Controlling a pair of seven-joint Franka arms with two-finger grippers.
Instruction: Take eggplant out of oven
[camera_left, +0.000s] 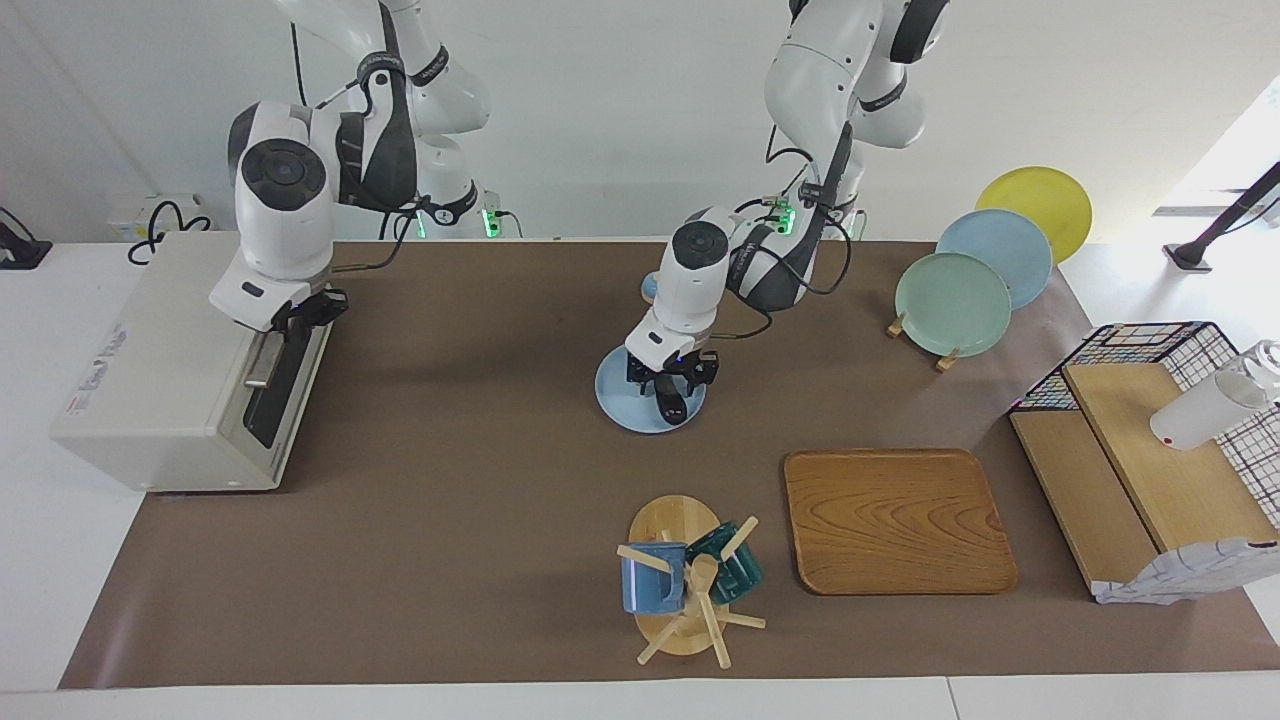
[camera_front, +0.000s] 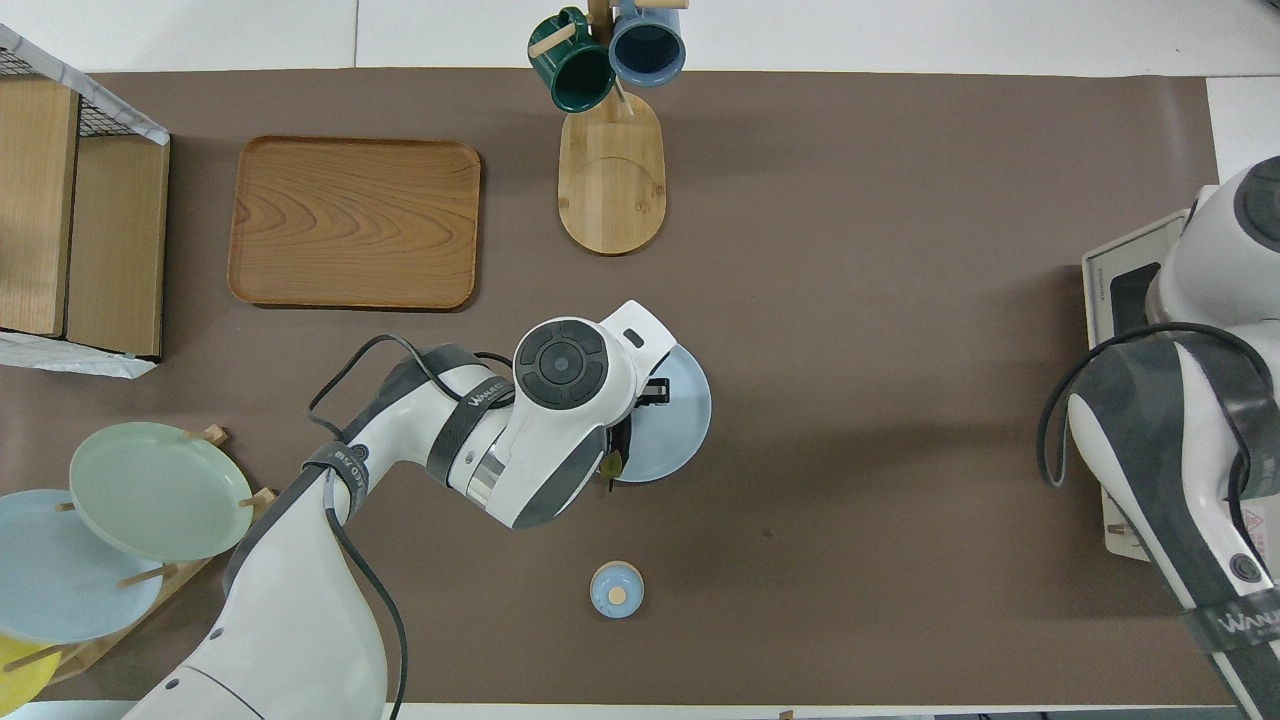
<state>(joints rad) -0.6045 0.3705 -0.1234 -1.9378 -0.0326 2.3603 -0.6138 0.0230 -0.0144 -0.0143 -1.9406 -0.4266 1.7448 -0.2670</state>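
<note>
The dark purple eggplant (camera_left: 673, 405) lies on a light blue plate (camera_left: 618, 395) in the middle of the table. My left gripper (camera_left: 671, 385) is low over the plate, open, with a finger on each side of the eggplant. In the overhead view the left hand hides the eggplant except for its stem end (camera_front: 612, 464) at the plate's (camera_front: 685, 410) nearer rim. The cream-white oven (camera_left: 160, 360) stands at the right arm's end of the table, its dark door (camera_left: 268, 400) upright or nearly so. My right gripper (camera_left: 300, 318) is at the door's top edge by the silver handle (camera_left: 262, 362).
A mug tree (camera_left: 680, 575) with a blue and a green mug and a wooden tray (camera_left: 895, 520) lie farther from the robots. A plate rack (camera_left: 955, 300) and a wire basket with wooden shelves (camera_left: 1150, 440) stand at the left arm's end. A small blue lidded pot (camera_front: 616, 589) sits nearer the robots than the plate.
</note>
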